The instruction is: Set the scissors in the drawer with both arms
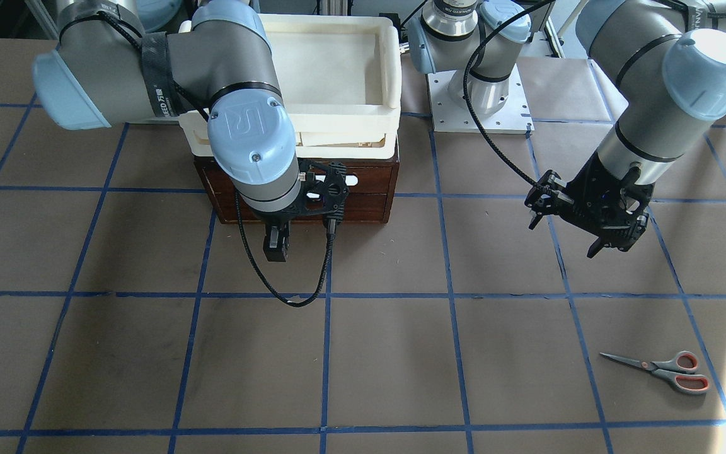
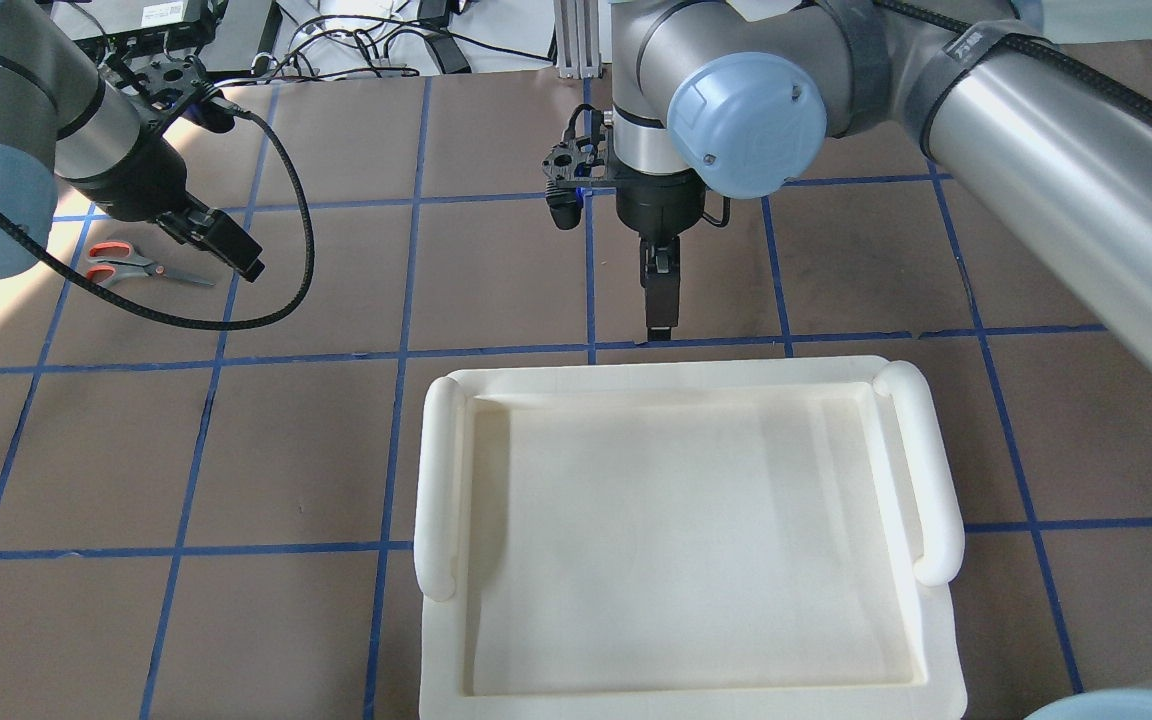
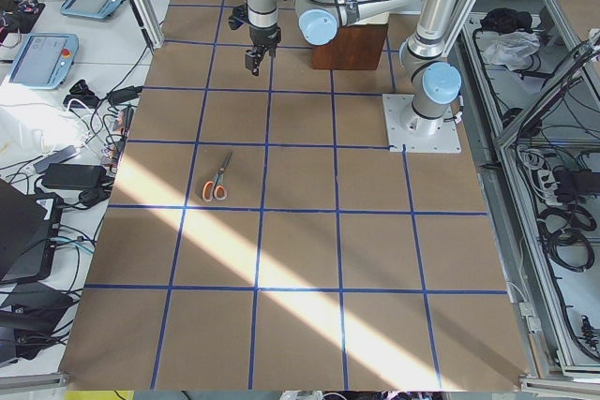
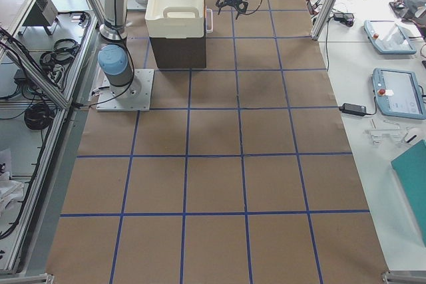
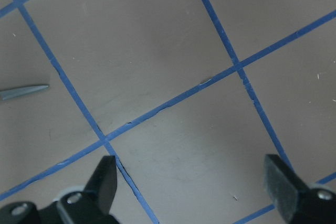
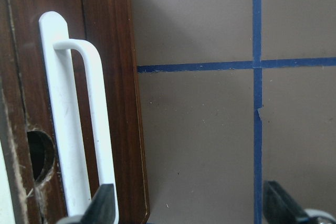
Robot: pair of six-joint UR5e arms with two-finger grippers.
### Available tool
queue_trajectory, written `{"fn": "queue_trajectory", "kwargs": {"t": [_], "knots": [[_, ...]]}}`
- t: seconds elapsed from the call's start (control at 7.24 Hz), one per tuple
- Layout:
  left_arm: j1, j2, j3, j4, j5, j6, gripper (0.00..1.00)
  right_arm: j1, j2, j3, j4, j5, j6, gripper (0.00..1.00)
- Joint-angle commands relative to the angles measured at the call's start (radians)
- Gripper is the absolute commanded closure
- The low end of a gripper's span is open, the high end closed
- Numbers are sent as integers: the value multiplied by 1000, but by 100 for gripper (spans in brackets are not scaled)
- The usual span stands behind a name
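**Left claw open over the table, nearer arm to the scissors.**
Scissors lie flat, below and just to this claw's left, blades pointing toward it, handles away; right claw, also open, hangs well apart at the shut drawer.

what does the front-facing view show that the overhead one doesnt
Only the front-facing view shows the dark-brown drawer under the white tray, with its white bar handle mostly hidden behind the right gripper. Only the overhead view shows the tray's inside unblocked and the cables past the table's far edge; there the tray hides the drawer. Both show the scissors lying flat on the table, apart from the open left gripper.
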Motion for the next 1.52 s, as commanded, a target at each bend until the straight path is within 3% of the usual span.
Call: {"fn": "queue_trajectory", "kwargs": {"t": [0.0, 0.41, 1.11, 1.38], "knots": [[17, -5, 3, 11, 2, 31, 0, 8, 18, 16, 6, 2, -27, 0], [23, -35, 4, 11, 8, 313, 0, 14, 13, 65, 6, 6, -30, 0], [83, -42, 4, 13, 11, 422, 0, 14, 18, 100, -1, 9, -38, 1], [100, -63, 9, 9, 78, 684, 0, 14, 21, 113, -20, 11, -53, 1]]}}
